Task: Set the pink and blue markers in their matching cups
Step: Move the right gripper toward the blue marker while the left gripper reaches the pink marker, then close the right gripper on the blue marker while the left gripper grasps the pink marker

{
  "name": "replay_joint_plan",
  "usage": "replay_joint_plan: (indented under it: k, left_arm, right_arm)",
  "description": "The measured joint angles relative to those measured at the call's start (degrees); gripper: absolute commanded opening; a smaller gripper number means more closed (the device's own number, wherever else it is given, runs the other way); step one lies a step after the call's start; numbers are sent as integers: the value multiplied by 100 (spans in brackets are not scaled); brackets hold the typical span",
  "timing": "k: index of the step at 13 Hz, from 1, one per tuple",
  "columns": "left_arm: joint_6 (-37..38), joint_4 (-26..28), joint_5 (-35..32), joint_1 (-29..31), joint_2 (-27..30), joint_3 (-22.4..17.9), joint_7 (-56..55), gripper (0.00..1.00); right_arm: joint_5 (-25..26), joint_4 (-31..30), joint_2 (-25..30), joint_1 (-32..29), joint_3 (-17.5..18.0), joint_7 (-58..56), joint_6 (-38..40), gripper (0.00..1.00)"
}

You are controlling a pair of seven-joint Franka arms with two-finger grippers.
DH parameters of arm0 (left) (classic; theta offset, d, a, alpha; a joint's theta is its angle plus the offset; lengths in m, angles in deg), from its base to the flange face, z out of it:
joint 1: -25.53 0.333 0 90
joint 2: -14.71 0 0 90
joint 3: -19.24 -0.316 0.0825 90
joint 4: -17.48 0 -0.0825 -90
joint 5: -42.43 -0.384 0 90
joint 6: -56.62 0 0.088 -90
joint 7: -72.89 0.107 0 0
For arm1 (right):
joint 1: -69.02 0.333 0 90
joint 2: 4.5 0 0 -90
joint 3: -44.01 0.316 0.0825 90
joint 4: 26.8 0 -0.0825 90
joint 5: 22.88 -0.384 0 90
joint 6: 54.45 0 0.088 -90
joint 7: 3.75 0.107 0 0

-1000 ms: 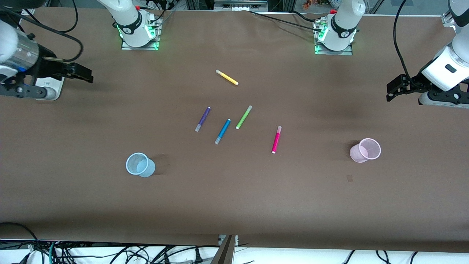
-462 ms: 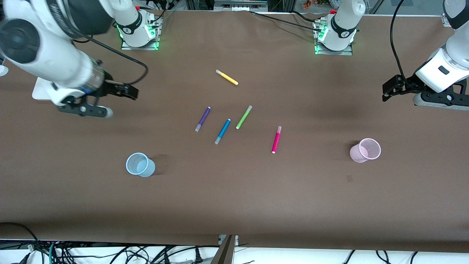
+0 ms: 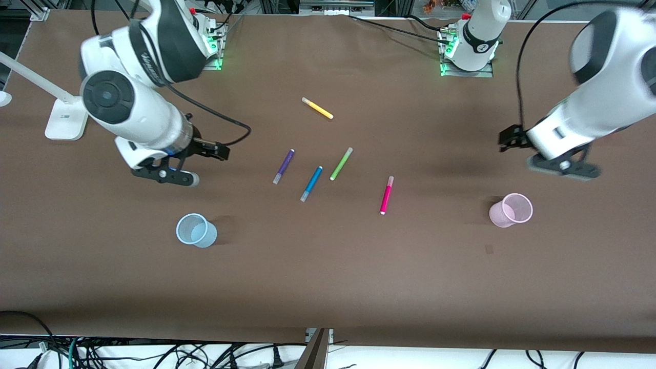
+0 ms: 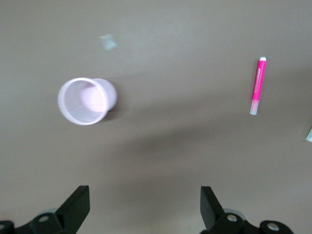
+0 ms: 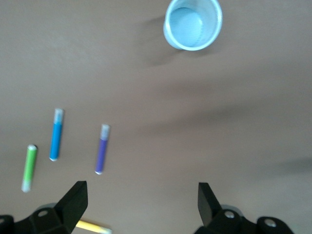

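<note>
The blue marker lies mid-table, and the pink marker lies beside it toward the left arm's end. The pale blue cup stands upright toward the right arm's end, and the pale pink cup stands upright toward the left arm's end. My right gripper is open and empty over bare table between the blue cup and the markers. Its wrist view shows the blue cup and blue marker. My left gripper is open and empty over bare table near the pink cup. Its wrist view shows the pink cup and pink marker.
A purple marker and a green marker lie on either side of the blue one. A yellow marker lies farther from the front camera. A white lamp base stands at the right arm's end of the table.
Both arms have swung in from the table's ends toward the middle. The right gripper now hangs near the purple marker, the left near the pink cup. Markers and cups have not moved.
</note>
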Motion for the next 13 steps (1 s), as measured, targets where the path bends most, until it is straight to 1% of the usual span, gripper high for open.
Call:
replay_joint_plan:
  k: [2, 5, 8, 13]
  left_arm:
    - [-350, -24, 0, -189, -492, 41, -1, 100]
    - [-798, -53, 0, -502, -1014, 52, -1, 100]
    - [-1294, -64, 0, -795, -1470, 61, 7, 100]
    - [-2021, -59, 0, -1384, -2220, 77, -102, 100]
  right_arm:
    - [-12, -33, -277, 328, 7, 596, -500, 100]
    - [-12, -66, -864, 756, 9, 1525, -1398, 100]
    - [-12, -71, -1416, 973, 7, 1858, -2052, 100]
    - [-12, -61, -2138, 1278, 6, 2431, -3050, 100]
